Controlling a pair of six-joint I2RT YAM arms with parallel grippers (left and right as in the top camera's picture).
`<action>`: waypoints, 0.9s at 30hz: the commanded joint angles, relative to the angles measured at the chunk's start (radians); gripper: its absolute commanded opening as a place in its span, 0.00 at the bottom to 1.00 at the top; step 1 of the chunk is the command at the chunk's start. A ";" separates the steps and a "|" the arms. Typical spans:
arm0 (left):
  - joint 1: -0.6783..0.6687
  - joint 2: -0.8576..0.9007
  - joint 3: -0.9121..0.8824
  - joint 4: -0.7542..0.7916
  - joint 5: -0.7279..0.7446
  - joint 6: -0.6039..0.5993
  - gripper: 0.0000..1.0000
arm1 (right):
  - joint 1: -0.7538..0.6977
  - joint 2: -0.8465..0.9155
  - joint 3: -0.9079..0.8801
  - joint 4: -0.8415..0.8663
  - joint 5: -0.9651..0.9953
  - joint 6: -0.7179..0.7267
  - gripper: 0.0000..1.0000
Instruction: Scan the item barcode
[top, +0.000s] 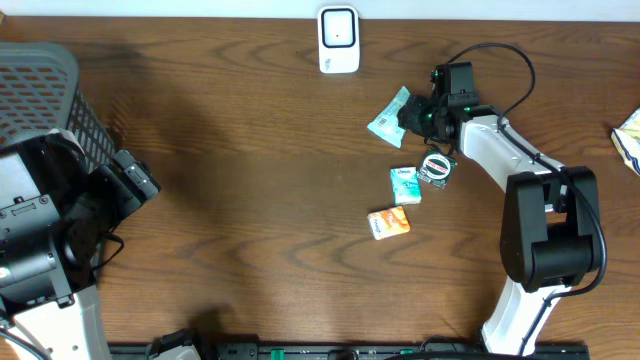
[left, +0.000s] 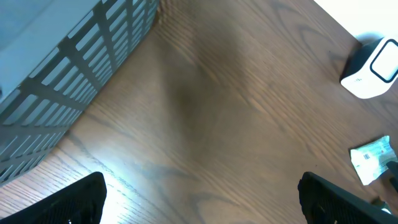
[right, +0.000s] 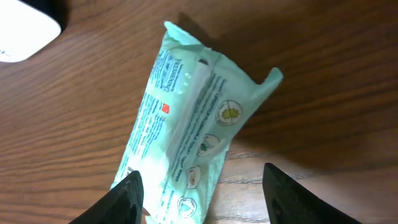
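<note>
Packet, right wrist view: pale green soft plastic packet (right: 186, 124) flat on the brown wooden table (right: 336, 74), printed side up with a red square and round icons; print too small to read.
Packet, overhead view: down and right of the white boxy barcode scanner (top: 339, 40), near it but apart; right end hidden under the arm.
Packet, left wrist view: only a crumpled end at the frame edge, below the scanner.
Right gripper (right: 202, 193): parted part-way, astride the packet's near end; one finger at the packet's edge, the other clear of it; not clamped.
Left gripper (left: 204, 200): spread wide, nothing between the fingers, far left of the scanner beside the grey slatted plastic basket (left: 68, 68).
Only overhead: small teal box (top: 405, 185), orange sachet (top: 389, 223) and clear-wrapped round item (top: 436, 168), below the packet, further from the scanner.
In the way: bare wood between packet and scanner.
</note>
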 joint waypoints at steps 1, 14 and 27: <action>0.005 0.000 0.016 -0.002 0.009 -0.001 0.98 | 0.007 0.011 -0.007 0.000 0.041 0.020 0.57; 0.005 0.000 0.016 -0.002 0.009 -0.001 0.98 | 0.008 0.140 -0.008 0.145 -0.058 0.105 0.51; 0.005 0.000 0.016 -0.002 0.009 -0.001 0.97 | -0.039 0.109 -0.008 0.131 -0.402 0.105 0.01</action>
